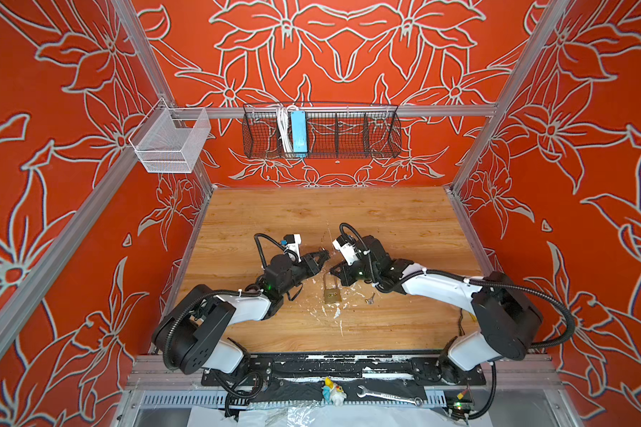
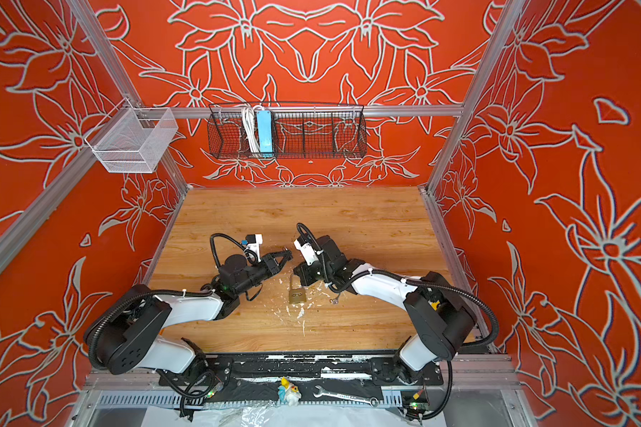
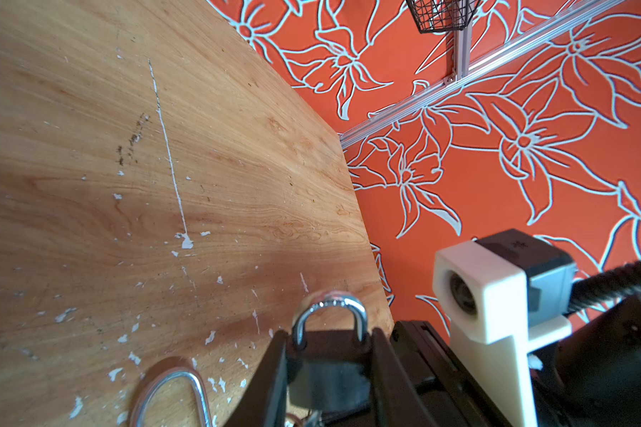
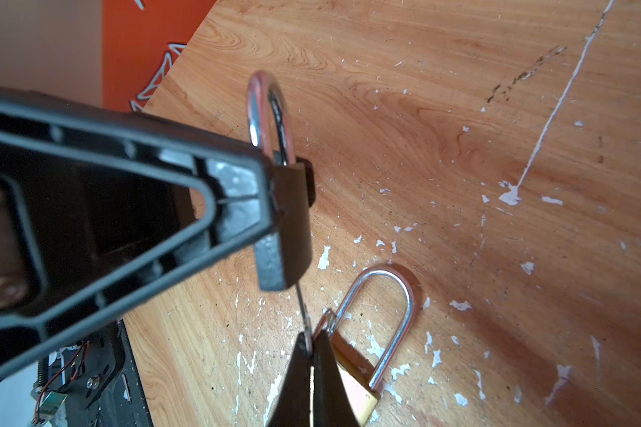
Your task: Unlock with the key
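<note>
My left gripper (image 3: 328, 342) is shut on a small black padlock (image 3: 326, 366) with a silver shackle (image 3: 330, 307) that sticks out past the fingertips. In the right wrist view the same padlock (image 4: 289, 229) hangs above the table at the tip of the left finger (image 4: 234, 192). My right gripper (image 4: 309, 342) is shut on a key (image 4: 301, 303). The key's thin blade runs up to the underside of the padlock body; how deep it sits is hidden. In both top views the two grippers (image 1: 321, 257) (image 1: 334, 273) meet at mid-table.
A brass padlock (image 1: 332, 292) (image 4: 356, 384) with a long shackle lies on the wooden table (image 1: 385, 222) just below the grippers. A loose key (image 1: 370, 298) lies to its right. A black wire basket (image 1: 321, 135) and a white mesh basket (image 1: 171, 142) hang on the rails.
</note>
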`<action>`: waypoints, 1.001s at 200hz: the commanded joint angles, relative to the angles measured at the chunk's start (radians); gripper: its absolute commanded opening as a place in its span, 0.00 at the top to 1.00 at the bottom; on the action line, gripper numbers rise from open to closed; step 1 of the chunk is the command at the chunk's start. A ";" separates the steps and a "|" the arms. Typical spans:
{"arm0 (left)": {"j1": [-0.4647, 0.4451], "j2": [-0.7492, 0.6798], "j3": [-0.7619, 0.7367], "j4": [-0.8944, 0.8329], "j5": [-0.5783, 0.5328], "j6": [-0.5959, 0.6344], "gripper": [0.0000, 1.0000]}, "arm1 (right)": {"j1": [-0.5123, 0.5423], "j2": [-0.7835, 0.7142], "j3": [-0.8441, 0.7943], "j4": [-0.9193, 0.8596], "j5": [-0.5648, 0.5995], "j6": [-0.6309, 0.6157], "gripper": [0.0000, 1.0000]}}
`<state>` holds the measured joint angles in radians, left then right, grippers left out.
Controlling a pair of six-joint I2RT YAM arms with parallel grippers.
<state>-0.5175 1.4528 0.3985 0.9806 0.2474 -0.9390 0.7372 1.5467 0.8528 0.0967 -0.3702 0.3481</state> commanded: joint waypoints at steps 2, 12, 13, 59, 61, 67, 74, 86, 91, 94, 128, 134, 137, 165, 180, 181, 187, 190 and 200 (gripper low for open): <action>-0.012 0.013 0.031 0.015 0.021 0.029 1.00 | -0.014 -0.027 -0.021 0.026 0.022 0.018 1.00; -0.013 0.013 0.040 -0.007 0.025 0.040 1.00 | -0.019 -0.035 -0.027 0.031 0.025 0.023 1.00; -0.012 0.013 0.042 -0.009 0.025 0.042 1.00 | -0.019 -0.036 -0.028 0.032 0.025 0.024 1.00; -0.021 0.022 0.058 -0.048 0.016 0.078 1.00 | -0.038 -0.068 -0.054 0.055 0.027 0.038 1.00; -0.022 0.022 0.060 -0.050 0.015 0.080 1.00 | -0.038 -0.068 -0.054 0.055 0.027 0.038 1.00; -0.024 0.024 0.062 -0.055 0.010 0.086 1.00 | -0.038 -0.068 -0.056 0.058 0.025 0.040 1.00; -0.026 0.027 0.062 -0.054 0.006 0.090 1.00 | -0.040 -0.068 -0.057 0.060 0.022 0.040 1.00; -0.031 0.030 0.054 -0.030 -0.007 0.092 1.00 | -0.039 -0.066 -0.054 0.060 0.015 0.039 1.00; -0.034 0.033 0.049 -0.017 -0.012 0.092 1.00 | -0.038 -0.065 -0.055 0.060 0.013 0.040 1.00; -0.036 0.035 0.046 -0.010 -0.014 0.092 1.00 | -0.040 -0.064 -0.054 0.061 0.011 0.041 1.00; -0.049 0.038 0.016 0.056 -0.067 0.092 1.00 | -0.039 -0.055 -0.048 0.057 0.006 0.038 1.00; -0.049 0.038 0.007 0.076 -0.072 0.091 1.00 | -0.039 -0.055 -0.048 0.054 0.010 0.037 1.00; -0.049 0.037 0.003 0.084 -0.076 0.091 1.00 | -0.040 -0.056 -0.049 0.054 0.011 0.037 1.00; -0.049 0.006 -0.025 0.107 -0.118 0.098 1.00 | -0.039 -0.052 -0.043 0.039 0.013 0.032 1.00; -0.049 -0.009 -0.035 0.108 -0.139 0.103 1.00 | -0.038 -0.044 -0.036 0.033 0.007 0.026 1.00; -0.049 -0.009 -0.036 0.108 -0.140 0.103 1.00 | -0.038 -0.044 -0.036 0.032 0.007 0.026 1.00; -0.049 -0.014 -0.038 0.109 -0.146 0.103 1.00 | -0.038 -0.040 -0.034 0.032 0.005 0.026 1.00; -0.049 -0.015 -0.039 0.111 -0.147 0.103 1.00 | -0.039 -0.039 -0.034 0.033 0.005 0.026 1.00; -0.049 -0.018 -0.042 0.114 -0.155 0.103 1.00 | -0.037 -0.033 -0.031 0.032 0.001 0.024 1.00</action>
<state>-0.5625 1.4696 0.3649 1.0142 0.1383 -0.8524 0.7017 1.5005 0.8104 0.1368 -0.3576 0.3752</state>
